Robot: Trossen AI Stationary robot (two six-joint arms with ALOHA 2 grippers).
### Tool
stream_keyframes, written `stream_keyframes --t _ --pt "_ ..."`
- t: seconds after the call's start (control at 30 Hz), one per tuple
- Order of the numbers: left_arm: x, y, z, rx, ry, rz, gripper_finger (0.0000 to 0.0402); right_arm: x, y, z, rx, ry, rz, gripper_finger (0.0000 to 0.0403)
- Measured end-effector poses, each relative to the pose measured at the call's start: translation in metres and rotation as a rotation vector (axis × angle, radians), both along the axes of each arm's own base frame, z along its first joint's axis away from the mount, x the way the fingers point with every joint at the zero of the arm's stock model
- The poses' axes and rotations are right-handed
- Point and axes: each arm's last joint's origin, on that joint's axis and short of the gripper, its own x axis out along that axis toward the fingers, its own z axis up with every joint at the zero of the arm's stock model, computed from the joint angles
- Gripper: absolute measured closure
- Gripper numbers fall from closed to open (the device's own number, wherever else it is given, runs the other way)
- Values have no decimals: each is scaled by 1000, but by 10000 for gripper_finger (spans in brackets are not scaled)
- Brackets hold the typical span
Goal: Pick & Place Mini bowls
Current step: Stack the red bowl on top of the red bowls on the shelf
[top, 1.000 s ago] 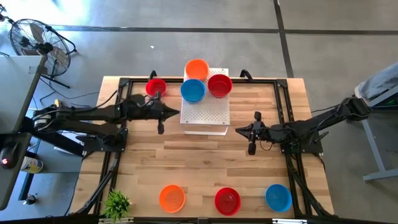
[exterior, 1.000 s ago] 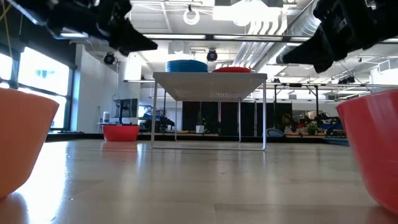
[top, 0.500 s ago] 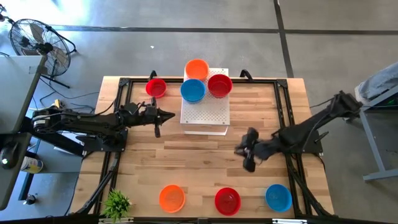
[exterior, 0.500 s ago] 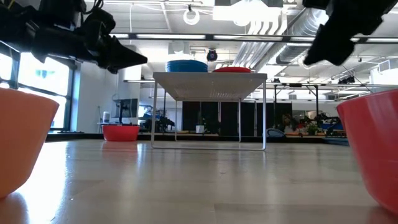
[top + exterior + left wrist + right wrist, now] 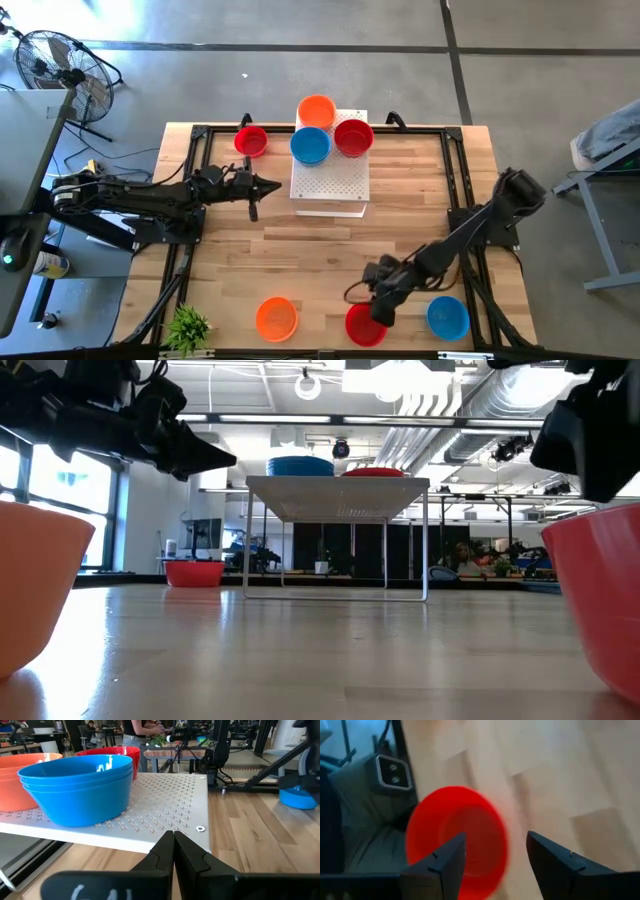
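Observation:
Three mini bowls stand on the white perforated board point(image 5: 330, 185): orange point(image 5: 316, 108), blue point(image 5: 310, 146) and red point(image 5: 353, 137). Another red bowl point(image 5: 251, 141) sits on the table at the far left. Along the near edge stand an orange bowl point(image 5: 277, 318), a red bowl point(image 5: 365, 324) and a blue bowl point(image 5: 448, 317). My left gripper point(image 5: 270, 184) is shut, just left of the board point(image 5: 165, 810). My right gripper point(image 5: 378, 306) hangs open over the near red bowl point(image 5: 455, 835), its fingers point(image 5: 555, 865) apart above the bowl's rim.
The board stands on thin legs point(image 5: 337, 590) above the wooden table. A black frame point(image 5: 200, 135) runs along the table's edges. A small green plant point(image 5: 187, 327) sits at the near left corner. Bare wood lies between the board and the near row of bowls.
My right gripper has swung from beside the board's right side toward the near edge and down over the near red bowl, and has opened. My left gripper has drawn back a little toward the left edge and lowered slightly, staying shut.

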Motion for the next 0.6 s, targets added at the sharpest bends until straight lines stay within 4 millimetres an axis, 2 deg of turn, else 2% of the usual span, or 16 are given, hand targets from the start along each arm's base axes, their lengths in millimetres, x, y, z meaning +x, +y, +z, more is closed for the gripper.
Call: stream_keyframes --t 0.17,0.33,0.43,0.6 --pt "0 0 0 0 1 0 399 13 9 -18 -16 91 3 217" --pt "0 0 0 0 0 0 399 20 10 -32 -22 121 -1 250" --pt "0 0 0 0 2 0 399 20 9 -36 -23 156 8 289" --pt "0 0 -1 -1 5 0 399 19 7 -36 -18 169 39 387"
